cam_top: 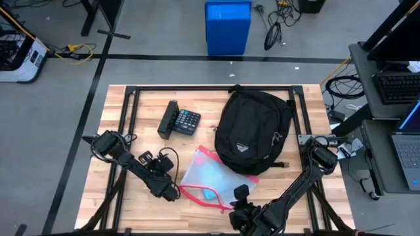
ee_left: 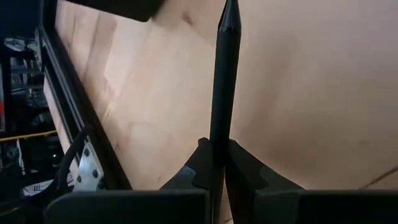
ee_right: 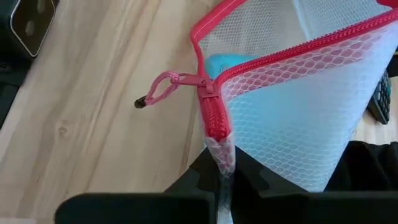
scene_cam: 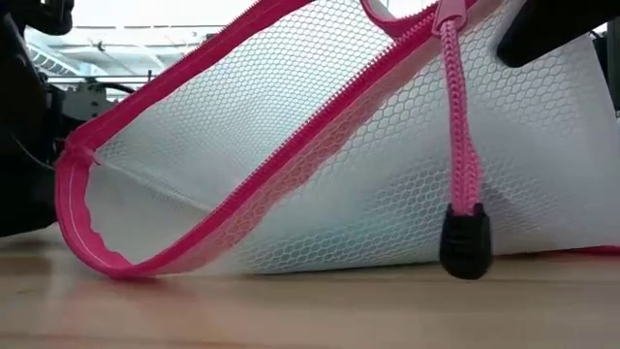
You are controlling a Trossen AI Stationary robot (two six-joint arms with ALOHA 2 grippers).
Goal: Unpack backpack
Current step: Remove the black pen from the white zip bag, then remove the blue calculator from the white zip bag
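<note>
Pink-zippered mesh made up the pouch (cam_top: 209, 176) that the right end effector (ee_right: 219, 163) had its two fingers pinched shut on, gripping one corner right at the end of the zip. The zip stood partly open, and something pale blue showed inside, just beyond the fingertips. The zip pull (ee_right: 163, 89) dangled free beside the pinched corner. The backpack (cam_top: 252, 130) lay flat on the desk (cam_top: 141, 118), directly beyond the pouch from that end effector and touching or overlapping the pouch's far edge. A calculator (cam_top: 180, 122) sat farther off, to the left of the backpack and apart from it.

The left end effector (ee_left: 217, 163) was closed on a thin dark pen-like rod (ee_left: 224, 81), held above bare wood beside the pouch's opening.

By my reading, the step in hand was emptying the pouch, itself already out of the backpack. The next move probably called for the right arm to hold the corner steady, or lift it, so the contents could be reached or tipped out. The soft mesh would sag easily, so a firm pinch mattered.
</note>
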